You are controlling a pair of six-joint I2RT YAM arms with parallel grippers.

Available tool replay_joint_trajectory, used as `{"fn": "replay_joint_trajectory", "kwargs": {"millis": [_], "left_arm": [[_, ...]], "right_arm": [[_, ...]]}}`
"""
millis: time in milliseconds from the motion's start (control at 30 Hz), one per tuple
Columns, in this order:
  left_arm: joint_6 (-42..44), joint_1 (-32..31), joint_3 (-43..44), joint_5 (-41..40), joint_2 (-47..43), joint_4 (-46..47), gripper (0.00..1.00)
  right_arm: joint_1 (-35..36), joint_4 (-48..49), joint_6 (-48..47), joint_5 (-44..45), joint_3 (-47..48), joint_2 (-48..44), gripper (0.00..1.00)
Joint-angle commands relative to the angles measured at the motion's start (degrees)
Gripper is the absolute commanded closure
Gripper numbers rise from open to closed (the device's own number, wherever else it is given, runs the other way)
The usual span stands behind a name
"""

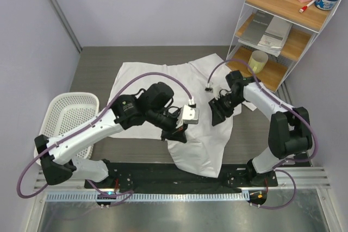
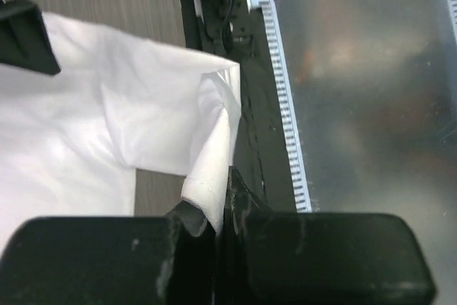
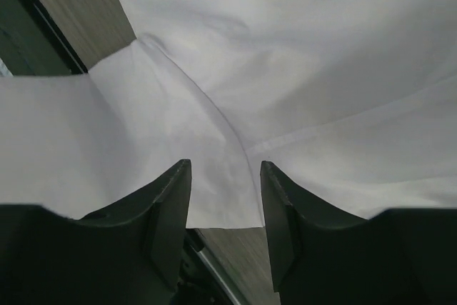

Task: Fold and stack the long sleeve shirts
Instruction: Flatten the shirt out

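White arm links [image 1: 81, 137] with black joints [image 1: 155, 100], looped purple cables [image 1: 157, 74], black pincer fingers [image 3: 168, 205].

shirt [image 1: 201, 145]: white | basket [image 1: 60, 101]: white, perf. | table [image 1: 98, 74]: grey | cables [image 1: 163, 74]: purple

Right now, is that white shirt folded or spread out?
Spread out, not folded: the shirt lies open across the table in the overhead view, and the left claw pinches one edge of it.

Top view high, behind, looking down over whole table [image 1: 98, 63]; wrist views close; all three share shirt [image 1: 201, 145]
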Motion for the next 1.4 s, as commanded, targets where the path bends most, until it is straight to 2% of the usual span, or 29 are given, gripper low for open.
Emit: {"fn": "replay_joint_trajectory", "kwargs": {"millis": [0, 133, 300, 433, 600, 700, 733, 767, 800, 833, 867, 900, 967, 1067, 1133, 1233, 1367], "left_arm": [[1.88, 2.37, -8.98, -2.97, -6.57, -0.18, 1.00], [-2.25, 8.33, -17.53, -9.14, -8.24, 2.71, 1.00], [-2.26, 16.95, -25.53, -18.35, -5.52, 1.49, 1.00], [1.86, 18.01, -30.45, -28.46, -3.41, 1.14, 1.00], [4.68, 17.93, -33.10, -32.69, 0.09, 0.61, 1.00], [4.51, 18.02, -33.88, -39.36, 3.26, 0.00, 1.00], [4.60, 18.02, -33.89, -39.73, 4.75, -1.22, 1.00], [4.86, 18.19, -33.80, -36.17, 5.29, -2.45, 0.97], [6.60, 18.37, -33.02, -32.56, 5.38, -4.12, 0.91], [7.58, 18.46, -32.49, -28.09, 3.55, -7.53, 0.82], [8.89, 18.54, -31.96, -24.65, 2.06, -8.78, 0.54], [9.51, 18.63, -31.52, -20.44, 0.48, -9.32, 0.50], [9.61, 18.72, -30.20, -19.26, -4.00, -8.10, 0.41], [9.70, 20.74, -28.88, -21.00, -4.47, -5.11, 0.37], [10.13, 22.75, -27.74, -22.85, -2.10, -4.57, 0.38], [10.92, 27.83, -25.28, -23.83, 3.70, -2.74, 0.43], [11.62, 34.17, -19.76, -22.87, 10.29, -1.14, 0.45]], "right_arm": [[3.85, -1.95, -6.31, 4.75, -6.00, 2.94, 0.53], [4.47, -2.05, -7.72, 8.71, -9.52, 3.99, 0.58], [4.47, -1.61, -6.58, 15.20, -8.12, 6.89, 0.58], [4.47, -0.29, -6.06, 21.17, -8.29, 9.79, 0.58], [4.12, 4.10, -5.00, 29.10, -10.84, 11.90, 0.58], [2.90, 5.07, -4.73, 32.79, -11.02, 13.40, 0.59], [2.37, 5.25, -4.91, 33.49, -10.93, 13.75, 0.59], [1.75, 5.60, -5.34, 34.81, -10.85, 13.93, 0.59], [1.23, 5.51, -5.96, 35.17, -10.84, 14.10, 0.59], [0.44, 5.34, -6.66, 35.26, -10.76, 13.93, 0.59], [0.08, 4.73, -7.71, 35.26, -10.76, 13.75, 0.60], [-0.10, 3.94, -8.42, 34.91, -10.58, 12.53, 0.59], [-0.10, 0.27, -9.74, 32.46, -9.44, 10.77, 0.57], [-0.10, -6.85, -11.24, 24.82, -4.79, 6.56, 0.52], [-0.01, -9.33, -11.59, 20.24, -0.07, 4.54, 0.50], [-0.01, -8.47, -8.96, 18.74, 4.60, 4.34, 0.50], [-0.01, -0.66, -5.62, 22.16, 6.73, 8.46, 0.51]]}}
